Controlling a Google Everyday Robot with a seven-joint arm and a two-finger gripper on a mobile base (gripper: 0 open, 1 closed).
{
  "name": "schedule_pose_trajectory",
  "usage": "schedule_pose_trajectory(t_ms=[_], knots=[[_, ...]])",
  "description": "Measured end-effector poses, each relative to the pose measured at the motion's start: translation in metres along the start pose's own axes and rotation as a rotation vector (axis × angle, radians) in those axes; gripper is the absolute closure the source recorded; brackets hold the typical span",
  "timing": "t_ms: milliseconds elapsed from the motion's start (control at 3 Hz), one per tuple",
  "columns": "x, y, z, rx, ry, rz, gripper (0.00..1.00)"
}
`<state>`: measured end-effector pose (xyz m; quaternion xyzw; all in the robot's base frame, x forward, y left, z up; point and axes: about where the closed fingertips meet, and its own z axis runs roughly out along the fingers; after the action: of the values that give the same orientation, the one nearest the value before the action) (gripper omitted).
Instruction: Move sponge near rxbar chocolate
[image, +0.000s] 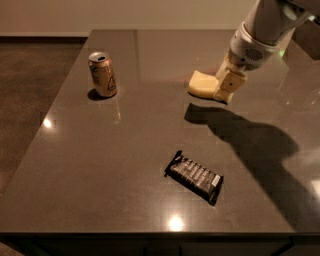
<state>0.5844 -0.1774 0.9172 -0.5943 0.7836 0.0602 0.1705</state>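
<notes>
The pale yellow sponge (201, 83) is toward the back of the dark table (100, 165), just right of centre. It hangs a little above the surface, with its shadow on the table below it. My gripper (224, 91) comes down from the upper right and is shut on the sponge's right end; its cream fingers (231, 82) cover that end. The rxbar chocolate (195, 176), a flat black wrapper with pale lettering, lies nearer the front edge, well below the sponge and apart from it.
A gold drink can (102, 74) stands upright at the back left of the table. The arm's large shadow (250, 140) falls across the right side. The floor drops away past the table's left edge.
</notes>
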Motion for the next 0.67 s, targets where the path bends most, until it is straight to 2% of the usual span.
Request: schedule_pose_trajectory(t_ms=[667], knots=[[0.006, 0.100, -0.003, -0.064, -0.019, -0.020, 1.00]])
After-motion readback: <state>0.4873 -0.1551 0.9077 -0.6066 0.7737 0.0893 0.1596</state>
